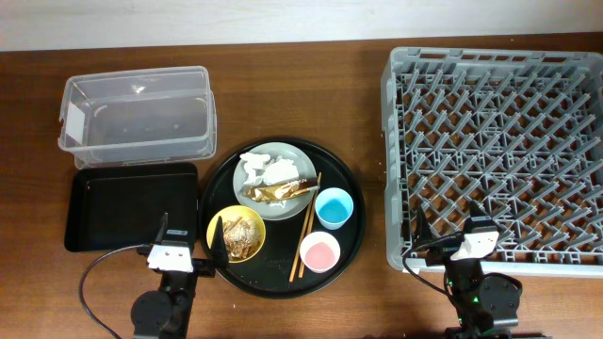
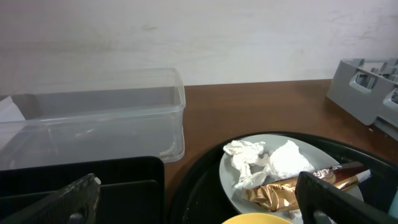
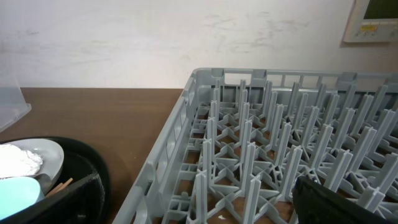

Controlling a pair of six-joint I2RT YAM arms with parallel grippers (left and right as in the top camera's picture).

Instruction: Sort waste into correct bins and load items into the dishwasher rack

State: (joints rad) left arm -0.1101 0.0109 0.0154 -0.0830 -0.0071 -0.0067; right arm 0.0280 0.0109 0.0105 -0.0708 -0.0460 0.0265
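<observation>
On the pale plate (image 1: 283, 153) lie crumpled white tissue (image 1: 262, 169) and a brown-gold wrapper (image 1: 278, 191). The yellow bowl (image 1: 236, 234) holds brownish food scraps. A blue cup (image 1: 334, 207), a pink cup (image 1: 319, 251) and chopsticks (image 1: 305, 226) sit beside them. The clear tub (image 1: 137, 118) and the flat black tray (image 1: 127, 205) are at the left, and the grey rack (image 1: 499, 160) is at the right. My left gripper (image 1: 188, 242) is open and empty near the bowl, and it also shows in the left wrist view (image 2: 199, 205). My right gripper (image 1: 450, 235) is open and empty over the rack's front left corner (image 3: 199, 205).
The plate, bowl, cups and chopsticks all rest on a large round black tray (image 1: 350, 247) at mid table. A band of bare wooden table (image 1: 372, 141) separates it from the rack. A pale wall (image 2: 199, 37) rises behind the table.
</observation>
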